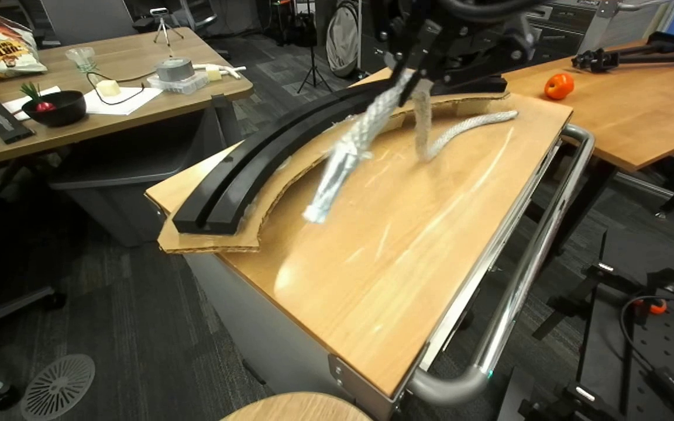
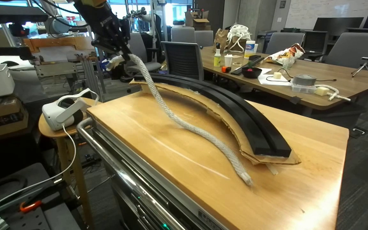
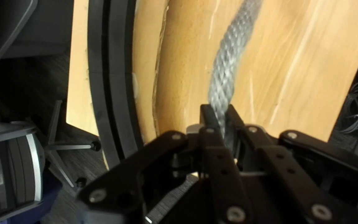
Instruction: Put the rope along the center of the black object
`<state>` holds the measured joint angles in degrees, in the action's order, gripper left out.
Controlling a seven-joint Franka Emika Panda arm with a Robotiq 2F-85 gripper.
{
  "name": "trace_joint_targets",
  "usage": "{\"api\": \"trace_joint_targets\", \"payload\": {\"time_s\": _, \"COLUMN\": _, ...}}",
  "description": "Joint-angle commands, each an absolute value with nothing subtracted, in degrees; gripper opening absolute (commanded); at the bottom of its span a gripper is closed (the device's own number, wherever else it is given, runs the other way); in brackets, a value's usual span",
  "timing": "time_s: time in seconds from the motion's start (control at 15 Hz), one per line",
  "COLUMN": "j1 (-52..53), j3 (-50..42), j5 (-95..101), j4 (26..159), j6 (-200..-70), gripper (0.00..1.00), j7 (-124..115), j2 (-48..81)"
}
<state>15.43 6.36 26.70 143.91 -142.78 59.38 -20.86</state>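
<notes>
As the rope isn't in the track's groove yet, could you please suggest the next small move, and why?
I'd probably shift the end effector, which grips the braided rope near one end, sideways toward the curved black track: the wrist view shows the groove off to one side of the rope, and the rope's other end lies on the wooden tabletop.

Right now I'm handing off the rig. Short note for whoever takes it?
End effector: shut on the rope near one end, raised, short tail past the grip.
Rope: slopes down to the wooden top; far end rests there, beside the black track.
Black track: on cardboard; no rope seen in its groove.
Done: rope gripped, one end up.
Left: lay it along the groove.
</notes>
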Motion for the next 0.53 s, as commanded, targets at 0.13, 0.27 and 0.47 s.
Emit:
{"api": "trace_joint_targets", "payload": {"time_s": 0.13, "j1": 12.0, "j3": 13.6, "j5": 32.0, "j4": 123.0, "j6": -135.9, "gripper": 0.11, "j7": 43.6, "j2": -1.9}}
{"api": "trace_joint_targets", "payload": {"time_s": 0.27, "j1": 12.6, "j3": 13.7, "j5": 33.4, "j4": 116.6, "j6": -133.8, "gripper": 0.06, "j7": 39.2, "j2": 3.7}}
{"api": "trace_joint_targets", "payload": {"time_s": 0.47, "j1": 14.1, "j3": 13.3, "j5": 35.4, "j4": 106.9, "j6": -130.8, "gripper": 0.00, "j7": 35.1, "j2": 11.7}}
